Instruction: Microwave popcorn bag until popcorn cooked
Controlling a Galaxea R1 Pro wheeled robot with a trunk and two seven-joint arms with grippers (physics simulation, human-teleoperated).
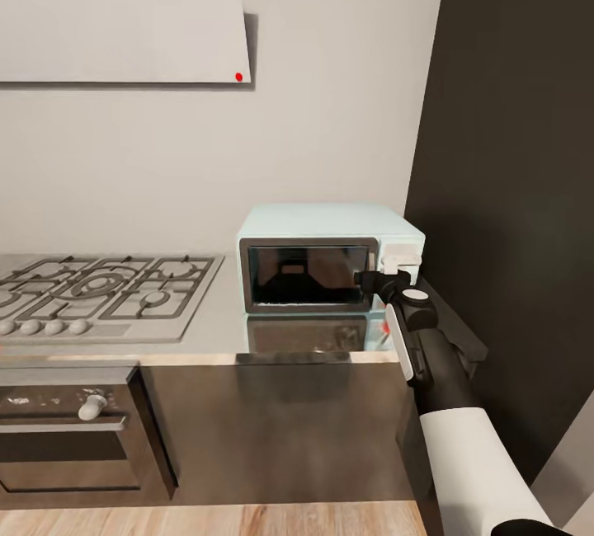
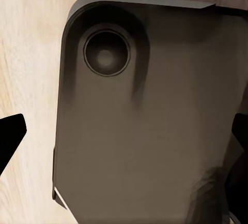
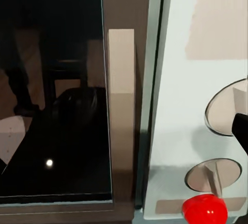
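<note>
The pale mint-blue microwave [image 1: 326, 231] stands on the grey steel countertop [image 1: 216, 331] against the wall, its dark glass door [image 1: 307, 275] shut. My right gripper [image 1: 383, 278] is at the front of the microwave's right side, by the door's edge and the white knobs. The right wrist view has the beige door handle [image 3: 121, 105], a knob [image 3: 213, 178] and a red button [image 3: 204, 209] close up, with one dark fingertip [image 3: 242, 131] far out at the side, so the jaws are open. My left gripper [image 2: 124, 141] hangs open over the robot's dark base [image 2: 150, 131]. The popcorn bag is out of view.
A gas hob [image 1: 99, 289] lies left of the microwave, with a steel oven [image 1: 66, 437] below it. A tall dark cabinet [image 1: 511, 190] closes off the right side. A grey hood [image 1: 124, 21] hangs above. Light wood floor [image 1: 206, 519] runs along the cabinets.
</note>
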